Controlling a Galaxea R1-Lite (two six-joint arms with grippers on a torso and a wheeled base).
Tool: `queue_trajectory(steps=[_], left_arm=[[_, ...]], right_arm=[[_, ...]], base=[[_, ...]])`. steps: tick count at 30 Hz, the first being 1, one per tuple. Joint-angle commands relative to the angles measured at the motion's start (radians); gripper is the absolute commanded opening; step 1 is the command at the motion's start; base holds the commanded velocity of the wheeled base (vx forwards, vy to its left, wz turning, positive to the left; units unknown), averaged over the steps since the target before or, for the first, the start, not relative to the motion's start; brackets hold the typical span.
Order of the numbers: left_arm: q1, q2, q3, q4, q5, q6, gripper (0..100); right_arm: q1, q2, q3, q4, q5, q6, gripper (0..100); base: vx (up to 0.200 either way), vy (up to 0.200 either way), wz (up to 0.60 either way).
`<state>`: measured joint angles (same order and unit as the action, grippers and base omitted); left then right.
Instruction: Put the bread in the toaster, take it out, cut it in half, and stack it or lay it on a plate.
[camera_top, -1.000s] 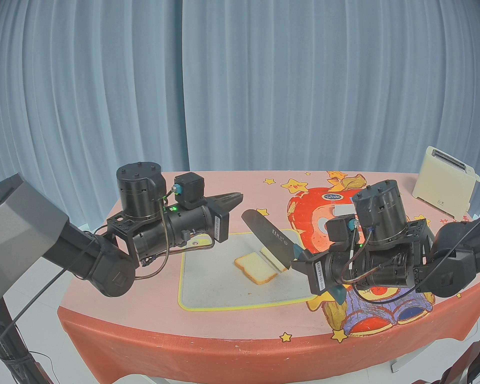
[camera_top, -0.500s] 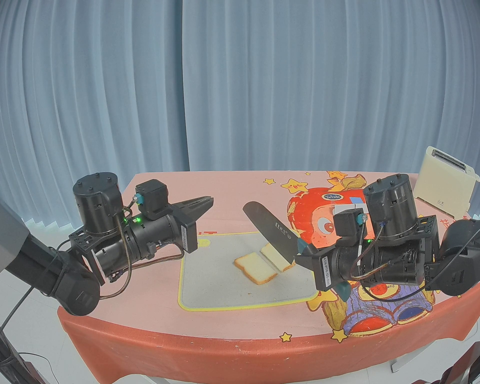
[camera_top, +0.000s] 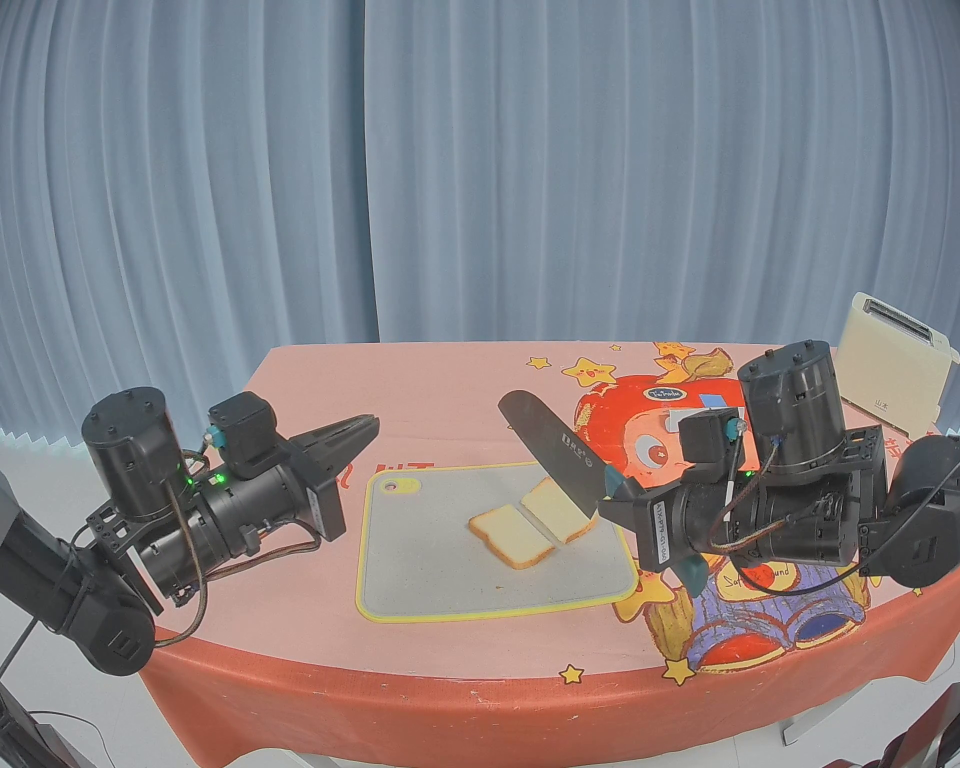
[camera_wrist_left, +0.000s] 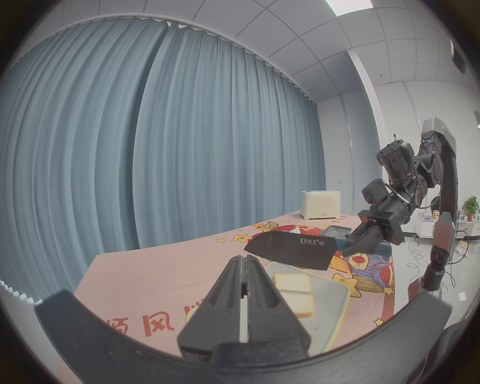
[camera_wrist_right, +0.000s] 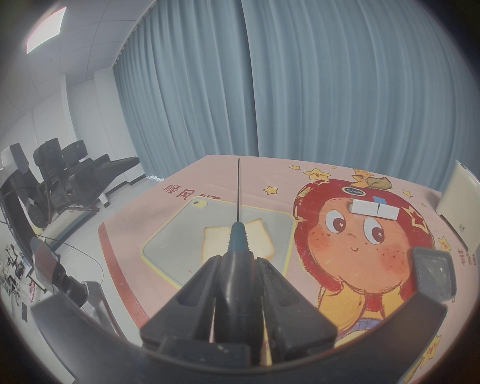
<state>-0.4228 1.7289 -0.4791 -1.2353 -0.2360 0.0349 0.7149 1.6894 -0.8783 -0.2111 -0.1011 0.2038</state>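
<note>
On the left, the left gripper (camera_top: 368, 426) is hovering over the near-left stretch of the pink cartoon-printed tabletop (camera_top: 450, 385). Its jaws are pressing together on nothing, well apart from the pale grey, yellow-rimmed cutting board (camera_top: 420, 570). The two white, brown-crusted bread halves (camera_top: 512, 536) are lying side by side on that board, right of its middle, so the cut looks made. Just above their right side the dark broad-bladed knife (camera_top: 552, 447) is slanting up and away, its teal handle clamped in the jaws of the right gripper (camera_top: 622, 503).

The risk here is that a low swing of the blade could be knocking a half off the board, or the handle could be twisting in the grip during set-down. Bread this soft may also be tearing under a hard pinch.

The small dark square dish (camera_wrist_right: 434, 274) is sitting right of the board, toward the cream toaster (camera_top: 890, 365) — the knife arm is crowding that side. The left and far tabletop are offering open room, while the near edge is running close under both arms.
</note>
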Motion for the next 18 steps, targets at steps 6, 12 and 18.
queue_trajectory(steps=[6,12,18], left_arm=[[0.033,-0.111,0.071,-0.001,0.001,-0.001,0],[0.056,-0.121,0.080,-0.001,0.003,0.000,0],[0.102,-0.187,0.113,-0.001,0.004,0.000,0]], right_arm=[[0.009,-0.050,0.010,0.001,-0.040,0.003,0],[-0.008,-0.097,0.061,0.001,-0.046,0.031,0],[-0.075,-0.111,0.071,-0.001,-0.054,0.020,0]], base=[[0.000,0.000,0.00],[0.000,0.000,0.00],[0.000,0.000,0.00]])
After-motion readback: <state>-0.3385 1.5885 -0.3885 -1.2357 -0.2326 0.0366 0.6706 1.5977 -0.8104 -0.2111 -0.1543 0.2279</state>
